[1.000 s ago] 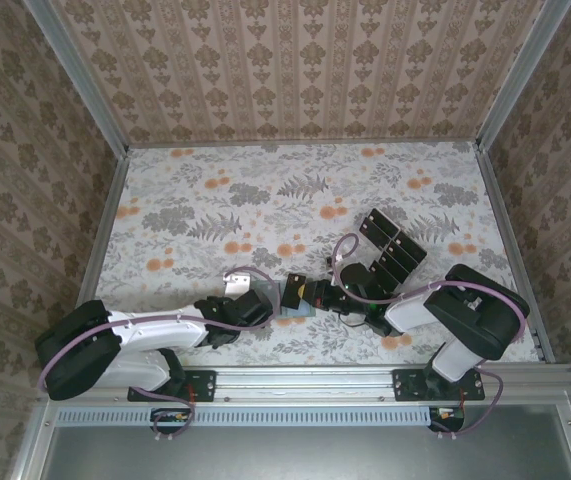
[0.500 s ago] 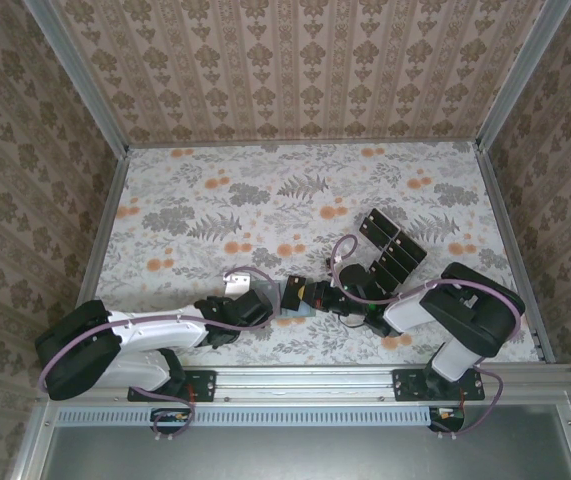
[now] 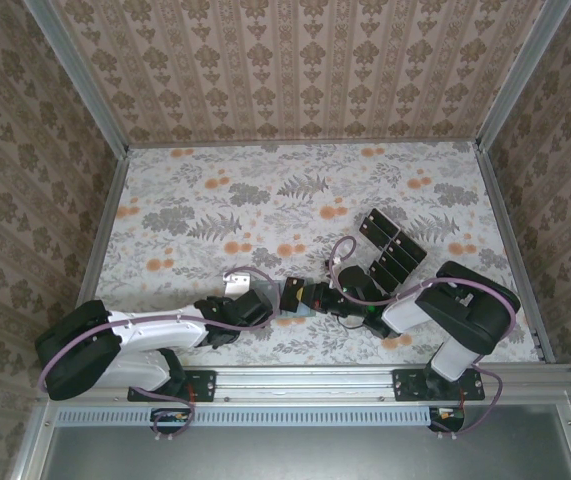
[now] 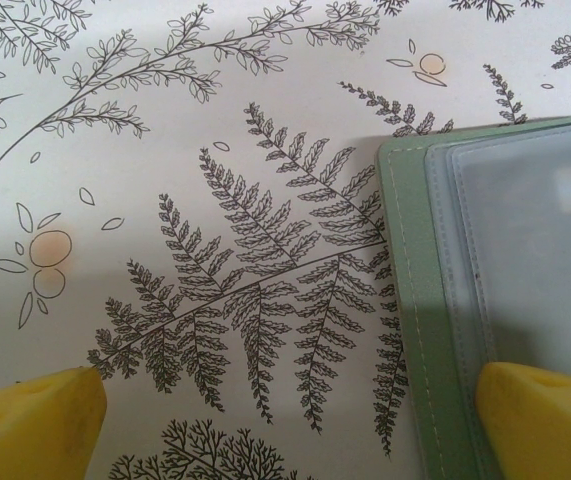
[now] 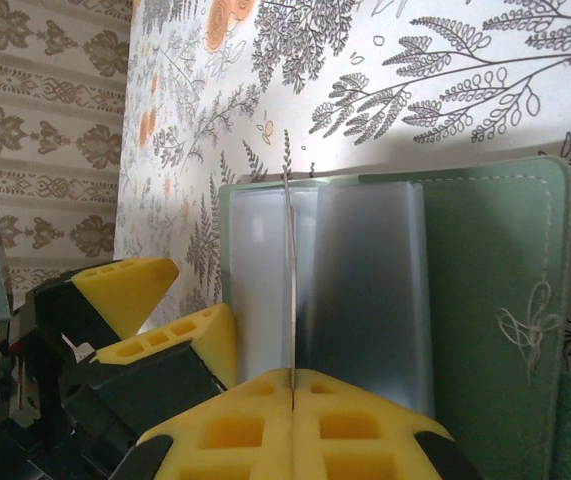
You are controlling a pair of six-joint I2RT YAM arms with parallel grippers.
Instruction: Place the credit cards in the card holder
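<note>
My right tool is pinched shut on one card, which the wrist view shows edge-on as a thin line over the open holder. The holder lies flat on the tabletop near my bases, between the two tools. The card's far edge is above the clear pocket, near its seam, but I cannot tell whether it has entered.

My left tool is spread wide and grips nothing. One finger sits over the holder's near edge, though I cannot tell whether it presses down.

To do this insertion well, I judge the left finger should bear on the holder so it cannot slide. The right tool should tip the card flatter, catch the pocket's lip with the leading edge, then push along the slot, not down (a steep card will only buckle the plastic). The other cards wait on the rack.
</note>
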